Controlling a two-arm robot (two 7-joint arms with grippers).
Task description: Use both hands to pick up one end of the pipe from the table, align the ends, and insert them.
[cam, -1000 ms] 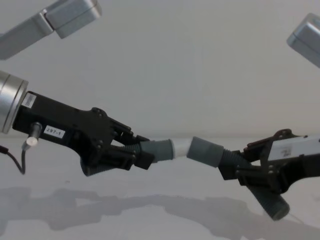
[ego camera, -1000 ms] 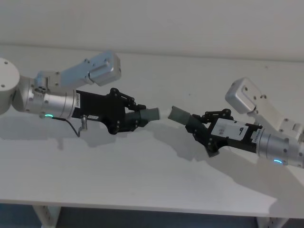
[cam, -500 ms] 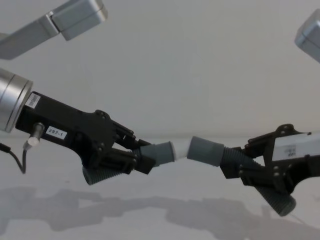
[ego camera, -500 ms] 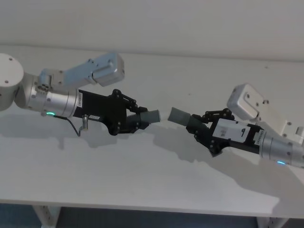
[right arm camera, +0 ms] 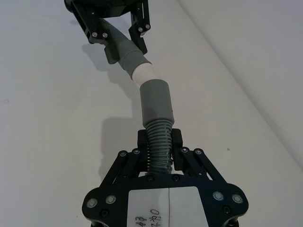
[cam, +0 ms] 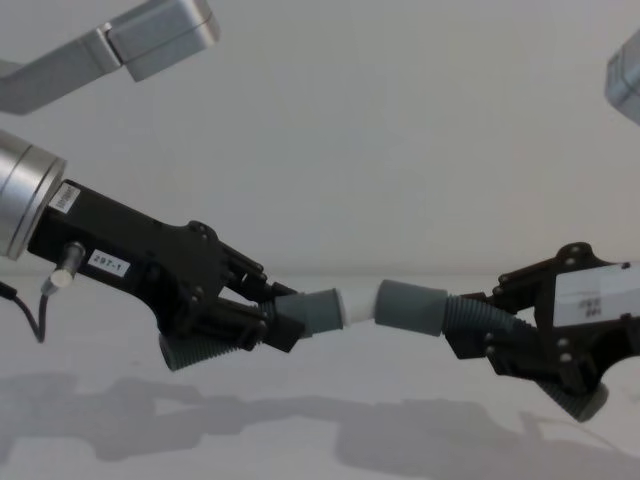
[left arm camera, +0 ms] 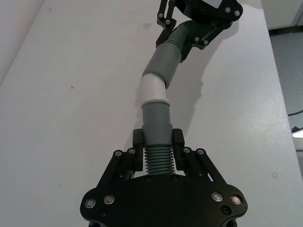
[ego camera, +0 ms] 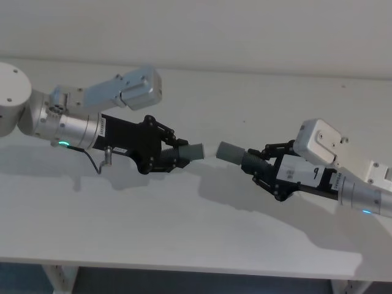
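Note:
Both pipe pieces are held above the white table (ego camera: 184, 239). My left gripper (ego camera: 170, 153) is shut on the ribbed middle of the piece with the white tip (cam: 358, 302). On the right, my right gripper (ego camera: 260, 169) is shut on the ribs of the piece with the grey socket collar (cam: 410, 307). The white tip (left arm camera: 154, 89) meets the mouth of the collar (left arm camera: 164, 65) at a slight angle. In the right wrist view the collar (right arm camera: 157, 101) sits against the tip (right arm camera: 144, 74), with the left gripper (right arm camera: 124, 43) beyond. How far in the tip sits, I cannot tell.
The table's front edge (ego camera: 184, 264) runs below both arms, with a shelf frame under it. A thin black cable (ego camera: 92, 162) hangs from the left wrist. Shadows of the arms fall on the surface beneath.
The right gripper has turned and levelled its piece, so the collar lines up more closely with the white tip. The left gripper has shifted only slightly.

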